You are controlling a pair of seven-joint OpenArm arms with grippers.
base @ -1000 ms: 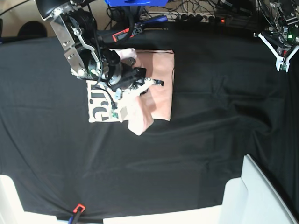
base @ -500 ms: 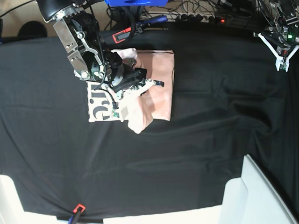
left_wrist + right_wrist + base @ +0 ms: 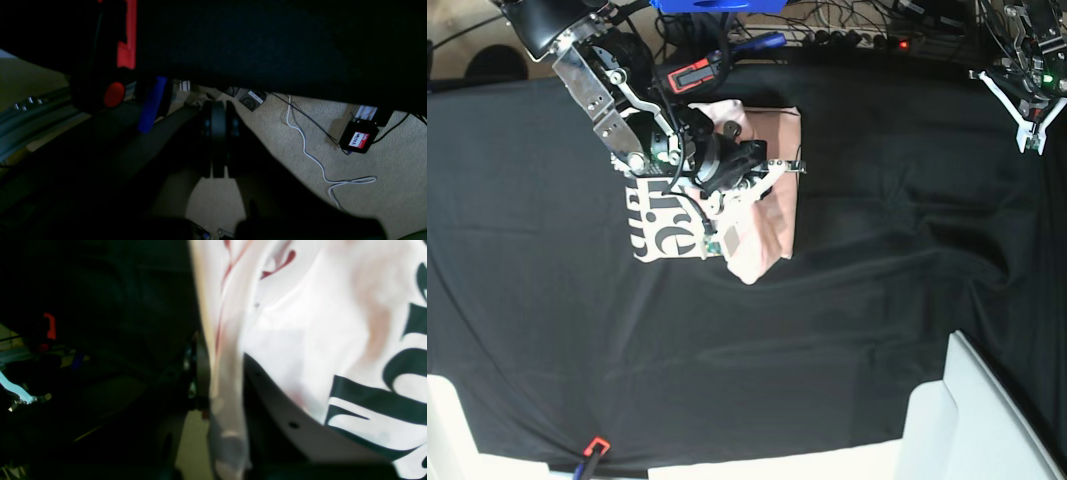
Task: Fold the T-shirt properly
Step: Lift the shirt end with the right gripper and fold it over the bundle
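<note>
The pale pink T-shirt (image 3: 772,215) lies partly folded on the black table cloth (image 3: 877,260) at the back left, with black lettering (image 3: 662,225) showing on its left flap. My right gripper (image 3: 777,168) hovers over the shirt's upper right part, shut on a raised fold of the fabric. In the right wrist view that fold of the T-shirt (image 3: 300,323) hangs between the fingers (image 3: 283,413). My left gripper (image 3: 1032,135) is shut and holds nothing, far away at the back right edge. In the left wrist view, the left gripper (image 3: 218,140) points past the table at the floor.
A white box (image 3: 987,420) stands at the front right corner. Cables and a power strip (image 3: 867,40) run along the back edge, beside a red and black clamp (image 3: 692,72). An orange tool (image 3: 592,447) lies at the front edge.
My right arm has moved to the right with the pinched fold, pulling the shirt's left flap that way. More of the black lettering shows now. The left arm has not moved.
</note>
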